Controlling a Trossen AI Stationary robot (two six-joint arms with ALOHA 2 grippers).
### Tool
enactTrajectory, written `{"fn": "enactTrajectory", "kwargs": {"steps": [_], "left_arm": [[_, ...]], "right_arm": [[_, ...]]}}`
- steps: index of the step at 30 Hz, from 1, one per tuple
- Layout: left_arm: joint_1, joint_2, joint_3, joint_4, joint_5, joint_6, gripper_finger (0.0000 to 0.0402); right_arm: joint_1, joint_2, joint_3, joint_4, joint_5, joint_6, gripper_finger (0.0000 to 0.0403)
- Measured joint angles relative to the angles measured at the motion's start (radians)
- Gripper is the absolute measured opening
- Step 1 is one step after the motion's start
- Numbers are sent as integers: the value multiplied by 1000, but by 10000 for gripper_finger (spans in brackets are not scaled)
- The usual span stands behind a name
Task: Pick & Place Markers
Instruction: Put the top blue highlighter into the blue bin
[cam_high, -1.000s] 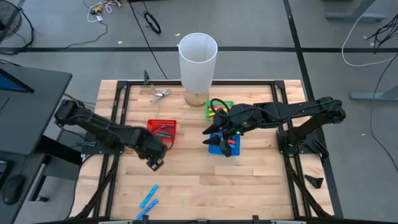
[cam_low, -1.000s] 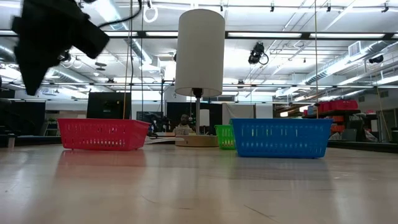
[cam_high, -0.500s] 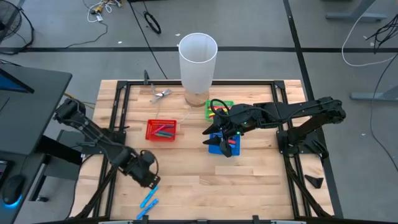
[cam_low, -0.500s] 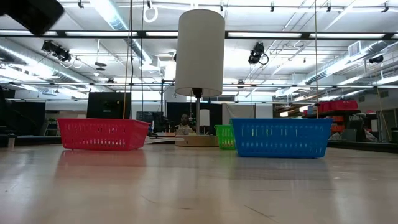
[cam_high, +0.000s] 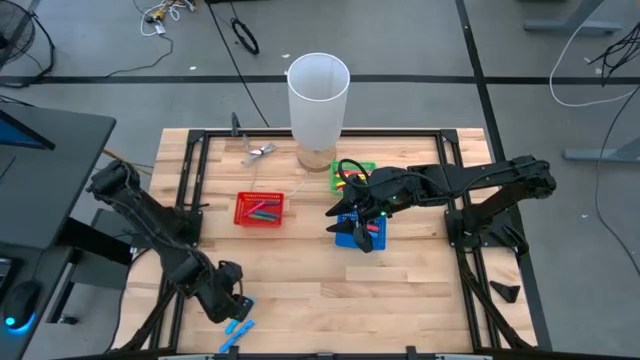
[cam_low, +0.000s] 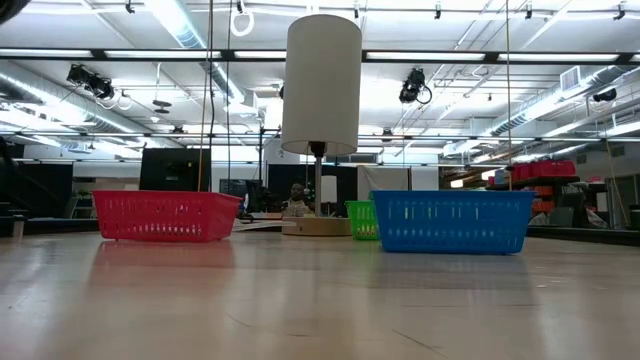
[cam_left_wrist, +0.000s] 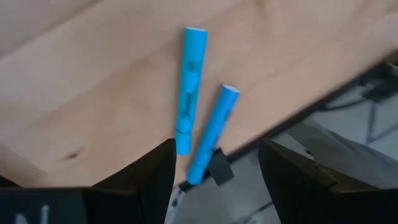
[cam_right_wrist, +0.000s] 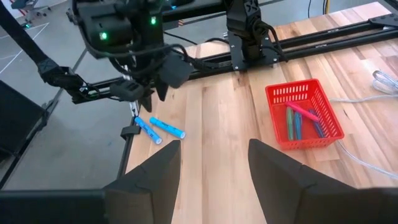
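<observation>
The left claw (cam_high: 232, 300) is hanging with its fingers about half open and holding nothing, just above the two light blue markers (cam_high: 238, 322) that are lying loose near the front edge of the worktop (cam_high: 420, 290). From its wrist the pair are showing side by side, almost touching at one end, with one marker (cam_left_wrist: 189, 90) fully on the wood and the other marker (cam_left_wrist: 210, 135) reaching out to the very lip. They are looking like light, stiff plastic sticks, smooth and round, so I am expecting them to roll or skid if nudged sideways. The safest hold seems to be across the middle of the barrel, fingers closing at right angles to its length, and on the inner one first, since a bump could be sending the outer one off the edge. The right claw (cam_high: 358, 236) is waiting over the blue basket (cam_low: 452, 220), fingers parted and empty. More markers are already lying in the red basket (cam_right_wrist: 305, 115).
</observation>
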Motion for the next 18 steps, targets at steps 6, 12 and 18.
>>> {"fn": "enactTrajectory", "kwargs": {"steps": [6, 12, 18], "left_arm": [[-3, 116, 0, 25, 43, 15, 232], [-3, 196, 0, 74, 43, 5, 232], [-3, 253, 0, 110, 44, 1, 231]], "right_arm": [[0, 0, 0, 0, -1, 18, 189], [0, 0, 0, -1, -1, 27, 189], [0, 0, 0, -1, -1, 26, 189]]}}
